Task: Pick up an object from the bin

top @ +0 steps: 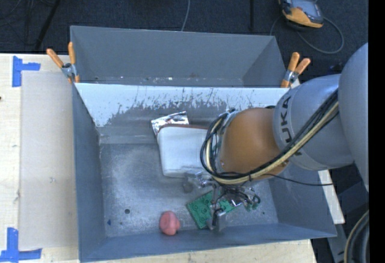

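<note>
The grey metal bin (90,195) was viewed from above. The grey robot arm (319,123) was reached in from the right. Its rounded orange cover (249,141) was held over the right-hand middle of the floor, with black and yellow cables (210,153) looped round it.

The jaws were pointed down below the orange cover, over the near right part of the bin floor. Their dark tips were seen against a small flat green rectangular board, much like a circuit board (197,209). This board was laid askew on the floor close to the front wall. Whether the jaws were released or clenched could not be told, as the tips were lost among dark metal parts and wires. Nor could it be told whether the green board was gripped between them or only lay beneath them.

A small pink rounded ball (169,222) was found just to the left of the green board, near the front wall and apart from the jaws. A white rectangular block with rounded corners (177,153) was laid in the middle of the floor, its right side hidden under the orange cover. A crumpled piece of silver foil (170,121) was lodged at its far edge, touching it, against the foot of the sloping back wall.
</note>
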Robot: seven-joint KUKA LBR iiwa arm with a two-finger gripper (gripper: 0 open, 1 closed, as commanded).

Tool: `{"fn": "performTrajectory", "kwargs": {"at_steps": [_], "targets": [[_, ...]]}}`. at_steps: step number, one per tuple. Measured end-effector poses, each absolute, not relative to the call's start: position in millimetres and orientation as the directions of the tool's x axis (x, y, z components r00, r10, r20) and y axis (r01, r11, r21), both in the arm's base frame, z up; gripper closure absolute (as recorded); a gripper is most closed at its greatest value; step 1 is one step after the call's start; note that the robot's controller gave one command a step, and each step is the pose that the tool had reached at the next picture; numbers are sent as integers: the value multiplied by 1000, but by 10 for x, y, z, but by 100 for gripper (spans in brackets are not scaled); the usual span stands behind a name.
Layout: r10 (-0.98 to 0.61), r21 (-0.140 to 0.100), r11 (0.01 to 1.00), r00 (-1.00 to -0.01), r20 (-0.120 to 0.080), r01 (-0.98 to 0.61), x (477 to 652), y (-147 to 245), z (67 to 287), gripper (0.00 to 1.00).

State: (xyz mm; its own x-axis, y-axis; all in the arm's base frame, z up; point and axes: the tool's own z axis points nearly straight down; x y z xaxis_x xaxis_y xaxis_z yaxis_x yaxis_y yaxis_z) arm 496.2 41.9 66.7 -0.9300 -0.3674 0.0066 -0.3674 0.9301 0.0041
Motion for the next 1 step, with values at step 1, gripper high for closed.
{"fn": "performTrajectory", "kwargs": {"at_steps": [1], "targets": [[-363, 1, 932, -932, 2, -363, 4982, 402, 708, 100]]}}
